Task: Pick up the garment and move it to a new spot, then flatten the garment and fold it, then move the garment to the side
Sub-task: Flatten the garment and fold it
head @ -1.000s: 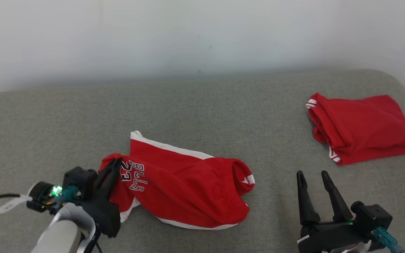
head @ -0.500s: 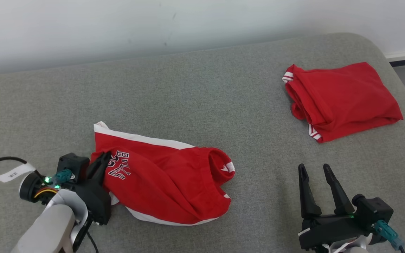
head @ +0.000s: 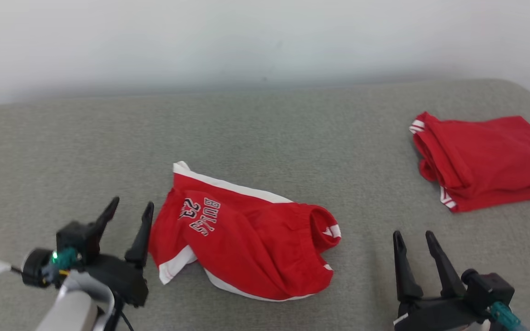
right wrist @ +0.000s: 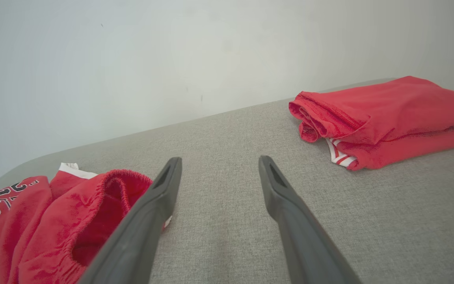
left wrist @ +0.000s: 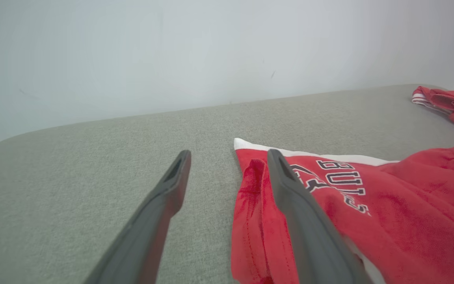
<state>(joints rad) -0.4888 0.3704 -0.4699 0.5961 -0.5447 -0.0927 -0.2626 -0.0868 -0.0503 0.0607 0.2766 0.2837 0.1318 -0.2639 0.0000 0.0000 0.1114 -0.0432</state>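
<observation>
- Letting go is the change: the left end effector (head: 132, 203), clamped on the garment (head: 246, 248) a moment ago, now stands wide open and empty.
- It sits just left of the garment; whether its inner finger brushes the cloth I cannot tell.
- Crumpled red shorts, the garment lies on the grey padded surface (head: 292, 138), long axis running left to right, waistband at the right.
- Right of the garment, the right end effector (head: 413, 235) waits wide open, less near.
- Further right lies a folded red garment (head: 486, 156).

The red garment (head: 246, 248) reads "BULLS" (with "23" beside).
</observation>
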